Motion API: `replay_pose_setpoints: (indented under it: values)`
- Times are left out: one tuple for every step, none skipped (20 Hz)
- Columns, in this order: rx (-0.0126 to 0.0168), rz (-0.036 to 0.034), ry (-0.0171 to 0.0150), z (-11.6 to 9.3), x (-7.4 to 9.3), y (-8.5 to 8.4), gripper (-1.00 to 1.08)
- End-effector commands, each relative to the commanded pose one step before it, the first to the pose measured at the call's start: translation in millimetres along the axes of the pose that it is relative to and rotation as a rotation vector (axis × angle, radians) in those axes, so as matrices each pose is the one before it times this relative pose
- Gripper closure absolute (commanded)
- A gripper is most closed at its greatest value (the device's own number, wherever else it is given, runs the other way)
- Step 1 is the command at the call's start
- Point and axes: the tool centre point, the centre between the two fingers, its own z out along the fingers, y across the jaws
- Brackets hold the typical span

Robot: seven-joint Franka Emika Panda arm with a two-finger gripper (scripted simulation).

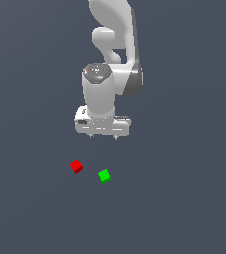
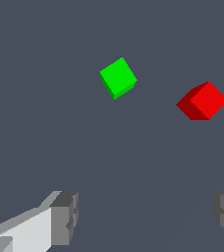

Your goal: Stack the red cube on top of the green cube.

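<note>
The red cube (image 1: 76, 165) lies on the dark grey floor, a short gap to the exterior view's left of the green cube (image 1: 104, 175). Both lie apart from each other and from the arm. My gripper (image 1: 103, 136) hangs above and behind them, open and empty, its short fingertips (image 1: 91, 135) just showing under the white hand. In the wrist view the green cube (image 2: 118, 77) and the red cube (image 2: 204, 101) lie ahead of my gripper (image 2: 146, 216), whose grey fingers (image 2: 65, 217) stand wide apart with nothing between them.
The white arm (image 1: 114, 49) rises behind the gripper to the frame's top. The plain dark grey floor (image 1: 184, 198) spreads all around.
</note>
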Motion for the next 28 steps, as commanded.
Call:
replay_pose_setpoints:
  values:
    - [0.00000,0.00000,0.00000,0.00,0.00,0.01,-0.92]
    - [-0.00001,0.00098,0.00002,0.10,0.15,0.13,-0.92]
    - [0.00001,0.00267,0.00004,0.33,0.46,0.25,-0.92]
    - [0.00002,0.00458,0.00007,0.55,0.76,0.49,-0.92]
    - [0.00003,0.00644,0.00010,0.77,1.07,0.69,-0.92]
    - [0.00003,0.00829,0.00013,0.99,1.38,0.88,-0.92]
    - [0.00005,0.01019,0.00016,1.22,1.69,1.10,-0.92]
    - [0.00006,0.01210,0.00019,1.44,2.01,1.30,-0.92]
    - [0.00007,0.01407,0.00022,1.67,2.33,1.53,-0.92]
    - [0.00008,0.01603,0.00025,1.91,2.65,1.73,-0.92]
    - [0.00010,0.01807,0.00028,2.14,2.99,1.97,-0.92]
    - [0.00012,0.02012,0.00032,2.39,3.33,2.19,-0.92]
    - [0.00014,0.02223,0.00035,2.63,3.67,2.44,-0.92]
    - [0.00017,0.02438,0.00039,2.88,4.03,2.68,-0.92]
    - [0.00020,0.02658,0.00042,3.13,4.39,2.92,-0.92]
    - [0.00023,0.02885,0.00046,3.39,4.76,3.19,-0.92]
    - [0.00028,0.03116,0.00049,3.65,5.14,3.46,-0.92]
    - [0.00032,0.03351,0.00052,3.92,5.52,3.74,-0.92]
    - [0.00037,0.03590,0.00055,4.18,5.91,4.02,-0.92]
    - [0.00043,0.03834,0.00058,4.45,6.31,4.32,-0.92]
    - [0.00048,0.03894,0.00058,4.51,6.40,4.40,-0.92]
    - [0.00049,0.03726,0.00054,4.30,6.13,4.23,-0.92]
    - [0.00049,0.03555,0.00050,4.08,5.84,4.04,-0.92]
    - [0.00050,0.03379,0.00046,3.87,5.56,3.86,-0.92]
    - [0.00049,0.03198,0.00042,3.65,5.26,3.66,-0.92]
    - [0.00048,0.03016,0.00038,3.43,4.96,3.46,-0.92]
    - [0.00047,0.02831,0.00034,3.21,4.65,3.27,-0.92]
    - [0.00046,0.02640,0.00029,2.98,4.33,3.06,-0.92]
